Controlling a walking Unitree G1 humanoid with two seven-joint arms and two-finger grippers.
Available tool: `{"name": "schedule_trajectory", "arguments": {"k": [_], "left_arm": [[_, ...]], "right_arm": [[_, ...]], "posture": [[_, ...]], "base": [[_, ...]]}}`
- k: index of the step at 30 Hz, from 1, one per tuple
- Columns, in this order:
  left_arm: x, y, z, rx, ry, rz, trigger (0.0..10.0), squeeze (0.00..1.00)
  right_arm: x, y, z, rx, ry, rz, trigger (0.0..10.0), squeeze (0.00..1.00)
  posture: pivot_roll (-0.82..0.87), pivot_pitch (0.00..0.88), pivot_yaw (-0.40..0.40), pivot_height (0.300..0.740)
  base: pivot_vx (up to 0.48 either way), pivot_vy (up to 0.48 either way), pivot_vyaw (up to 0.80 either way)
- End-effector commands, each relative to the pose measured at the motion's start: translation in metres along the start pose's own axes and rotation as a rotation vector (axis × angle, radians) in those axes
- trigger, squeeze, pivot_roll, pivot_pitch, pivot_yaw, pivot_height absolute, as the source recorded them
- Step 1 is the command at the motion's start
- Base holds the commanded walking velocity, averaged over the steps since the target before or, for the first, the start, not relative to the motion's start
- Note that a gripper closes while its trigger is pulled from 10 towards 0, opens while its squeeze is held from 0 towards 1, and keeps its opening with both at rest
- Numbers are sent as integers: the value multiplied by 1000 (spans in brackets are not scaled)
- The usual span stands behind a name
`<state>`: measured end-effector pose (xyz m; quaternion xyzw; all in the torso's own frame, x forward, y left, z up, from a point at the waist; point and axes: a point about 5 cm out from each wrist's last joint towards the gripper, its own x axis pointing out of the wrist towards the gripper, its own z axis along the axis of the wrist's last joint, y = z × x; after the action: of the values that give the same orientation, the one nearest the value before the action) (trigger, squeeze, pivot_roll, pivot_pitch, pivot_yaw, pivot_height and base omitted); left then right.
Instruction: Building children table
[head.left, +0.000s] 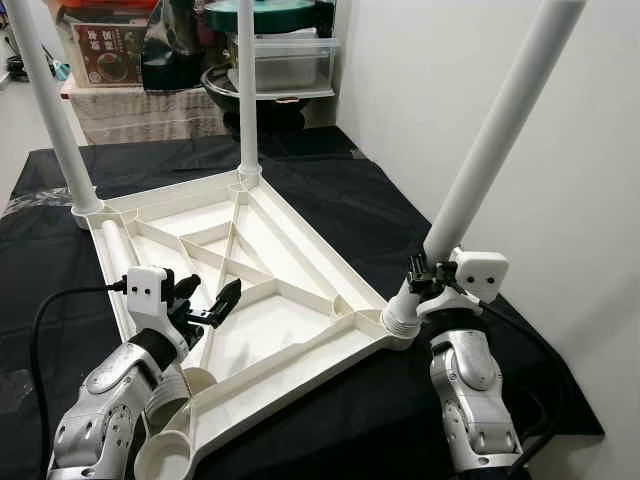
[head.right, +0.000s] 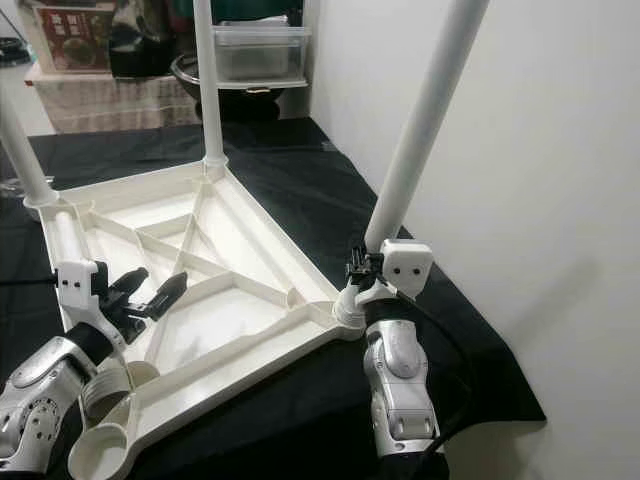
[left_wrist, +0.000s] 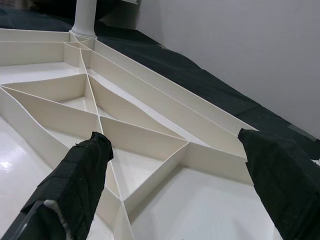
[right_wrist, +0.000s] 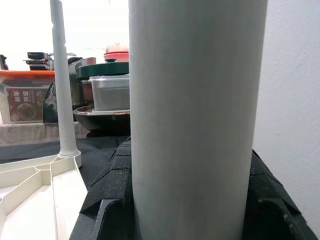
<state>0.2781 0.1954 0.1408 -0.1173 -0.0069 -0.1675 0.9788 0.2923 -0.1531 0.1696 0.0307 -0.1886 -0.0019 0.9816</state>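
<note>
A white plastic tabletop (head.left: 262, 325) lies upside down on a black cloth. Three white legs stand in its corner sockets: far left (head.left: 50, 110), far middle (head.left: 247, 90) and near right (head.left: 495, 145). A fourth leg (head.left: 114, 246) lies loose inside the tabletop along its left side. The near left socket (head.left: 165, 455) holds no leg. My right gripper (head.left: 418, 272) is shut on the base of the near right leg (right_wrist: 192, 120), just above its socket. My left gripper (head.left: 210, 300) hovers open over the ribbed underside (left_wrist: 150, 150), its fingers (left_wrist: 80, 185) wide apart and holding nothing.
A white wall (head.left: 560, 120) rises close on the right, and the black cloth's edge (head.left: 575, 410) drops off near my right arm. Boxes and plastic containers (head.left: 285, 60) are stacked behind the table. A black cable (head.left: 45, 330) loops by my left arm.
</note>
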Motion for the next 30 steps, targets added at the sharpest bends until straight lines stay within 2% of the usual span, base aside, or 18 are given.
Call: {"name": "schedule_trajectory", "arguments": {"k": [1,2,3,7,8,10,11,12,30], "left_arm": [[0,2,-3,8,12,3,10000,0],[0,2,-3,7,12,2,10000,0],[0,2,-4,7,13,2,10000,0],[0,1,-4,5,14,1,10000,0],[0,1,-4,4,13,0,10000,0],[0,1,-4,4,13,0,10000,0],[0,1,-5,3,14,0,10000,0],[0,1,-5,2,14,0,10000,0],[0,-1,-7,-1,17,1,10000,0]], "right_arm": [[0,0,9,-1,-47,2,10000,118],[0,0,9,1,-51,3,10000,118],[0,0,10,0,-54,3,10000,404],[0,0,12,-4,-61,8,10000,333],[0,1,13,-6,-63,12,10000,267],[0,1,13,-6,-63,12,10000,267],[0,1,13,-6,-65,16,10000,180],[1,2,14,-7,-67,19,10000,20],[1,2,8,-17,-30,27,10000,0]], "posture": [[-18,0,-62,740],[-18,0,-62,740],[-20,0,-63,740],[-22,0,-63,740],[-23,0,-63,740],[-23,0,-63,740],[-23,0,-63,740],[-24,0,-63,740],[-18,0,-73,740]], "base": [[0,0,0],[0,0,0],[0,0,0],[0,0,0],[0,0,0],[0,0,0],[0,0,0],[0,0,0],[0,0,0]]}}
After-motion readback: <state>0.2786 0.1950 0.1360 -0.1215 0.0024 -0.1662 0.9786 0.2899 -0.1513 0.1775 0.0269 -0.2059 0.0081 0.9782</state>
